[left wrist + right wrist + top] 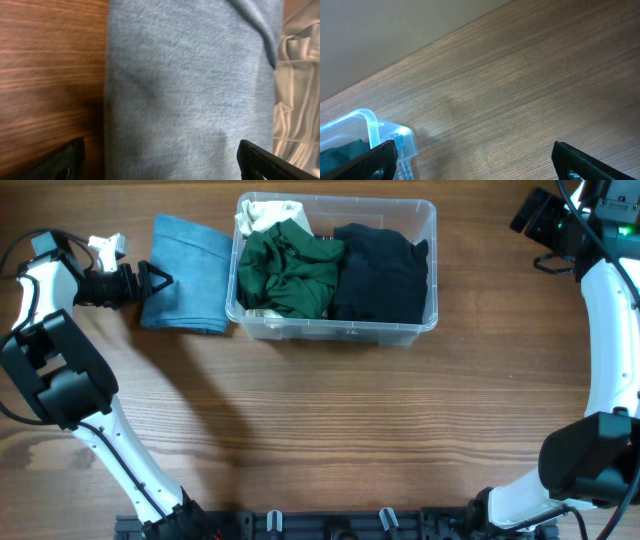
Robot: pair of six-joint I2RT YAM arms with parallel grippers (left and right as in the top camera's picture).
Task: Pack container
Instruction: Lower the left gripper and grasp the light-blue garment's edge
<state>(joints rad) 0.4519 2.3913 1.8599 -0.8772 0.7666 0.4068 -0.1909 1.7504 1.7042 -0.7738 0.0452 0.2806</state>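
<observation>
- Container (pixel 340 332): clear plastic bin at the back-centre of the table (pixel 330 420), long side facing the robot. One corner also shows in the right wrist view (pixel 370 125).
- Contents: green garment (pixel 290 270) on the L side, black garment (pixel 380 275) on the R, pale cloth (pixel 262 215) in the back-L corner. All are crumpled and sit approx. level with the rim.
- Blue folded garment (pixel 188 272): on the table just beside the bin's L wall, not yet packed. It fills the left wrist view (pixel 190 90).
- Left gripper (pixel 158 280): at the blue garment's outer edge, jaws spread wide w/ the cloth below them (pixel 165 165). Nothing is gripped.
- Right gripper (pixel 535 238): well apart from the bin, near the back-R of the table, jaws wide and empty (pixel 477 162).
- Handling (judged): the bin is prob. light and stiff, w/ smooth, slippery walls. The thick rim is the best hold, and it may slide if pushed.
- Handling, cloth (judged): soft, limp and light. A pinch through all layers at the folded edge is best, else the garment unfolds on lifting.
</observation>
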